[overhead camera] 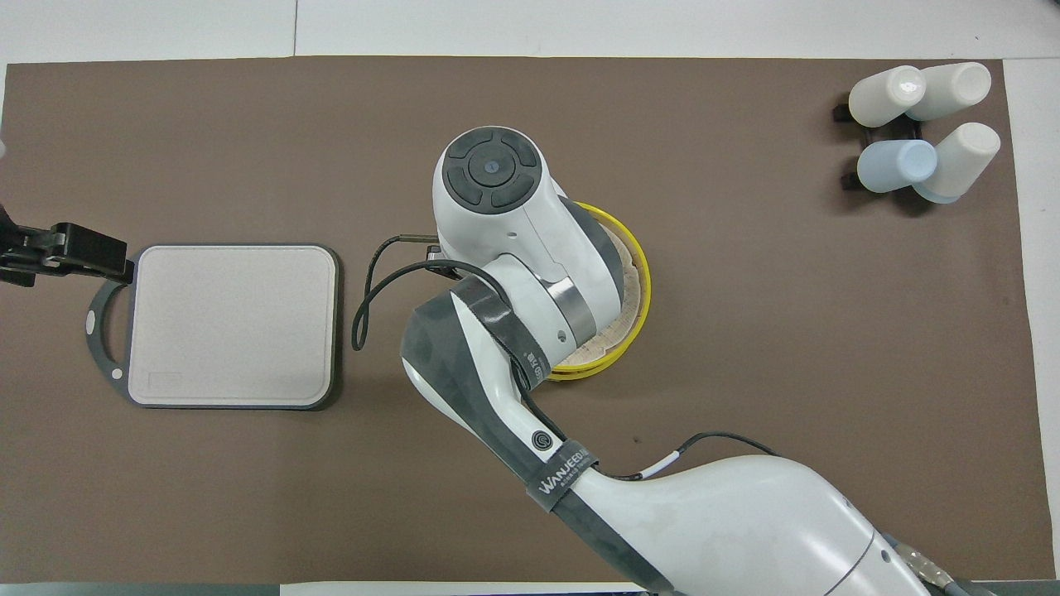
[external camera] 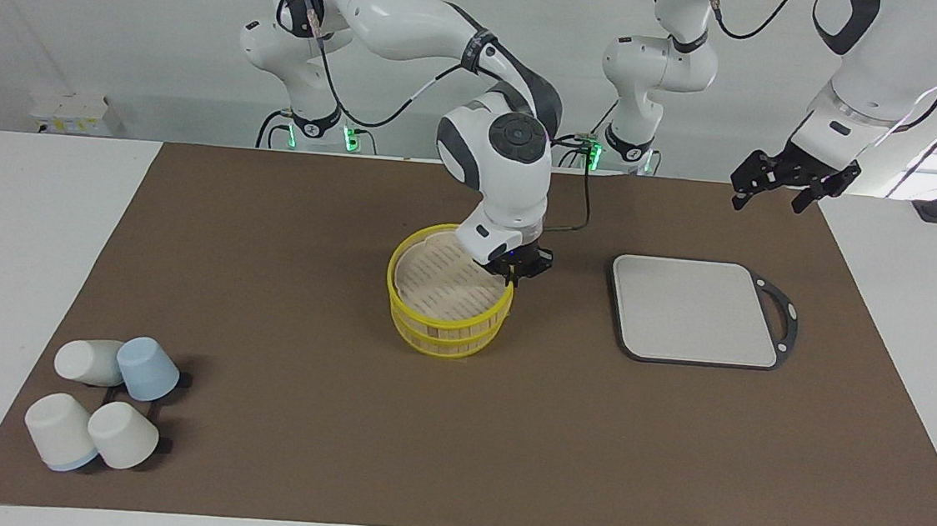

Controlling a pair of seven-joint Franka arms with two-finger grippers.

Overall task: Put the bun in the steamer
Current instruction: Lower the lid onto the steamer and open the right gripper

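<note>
Your right gripper (external camera: pixel 512 276) is clamped on the steamer (external camera: pixel 449 291) rim at mat centre, on the side toward the grey board (external camera: pixel 695 310); left gripper (external camera: pixel 780 183) waits open above that board; no bun visible, so next locate it before any pick.

Right arm reaches in from its base, wrist bent steeply down, right tool (external camera: pixel 511 280) low and pinched closed. Left arm is raised at its own end, left tool (external camera: pixel 780 187) hanging in the air, fingers spread.
</note>
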